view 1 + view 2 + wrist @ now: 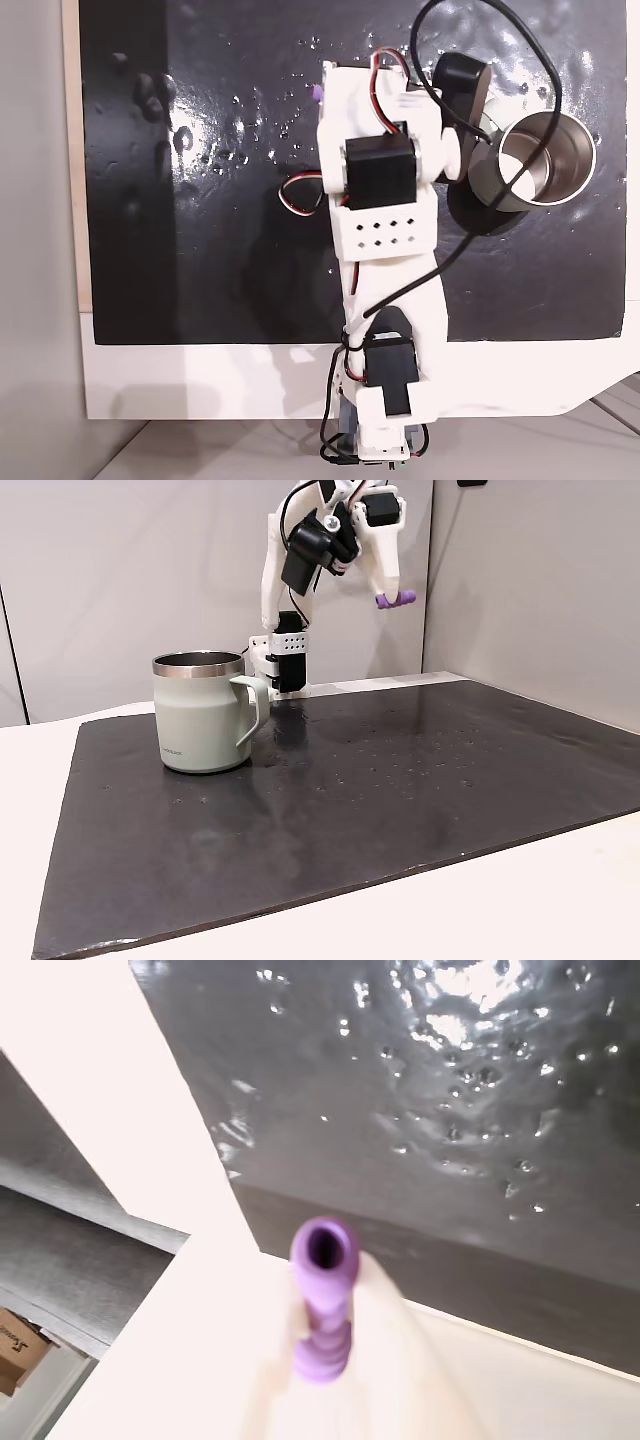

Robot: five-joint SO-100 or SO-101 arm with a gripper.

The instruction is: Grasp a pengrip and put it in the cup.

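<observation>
The purple pengrip (396, 599) is clamped between the white fingers of the gripper (392, 596) and is carried high above the black mat (400, 780), lying roughly level in a fixed view. In the wrist view the pengrip (322, 1305) is seen end-on, its hollow bore pointing toward 12 o'clock. The cup (205, 715) is set upright on the mat, toward 8 o'clock from the gripper, well apart from it, with its handle (252, 705) turned to 3 o'clock.
</observation>
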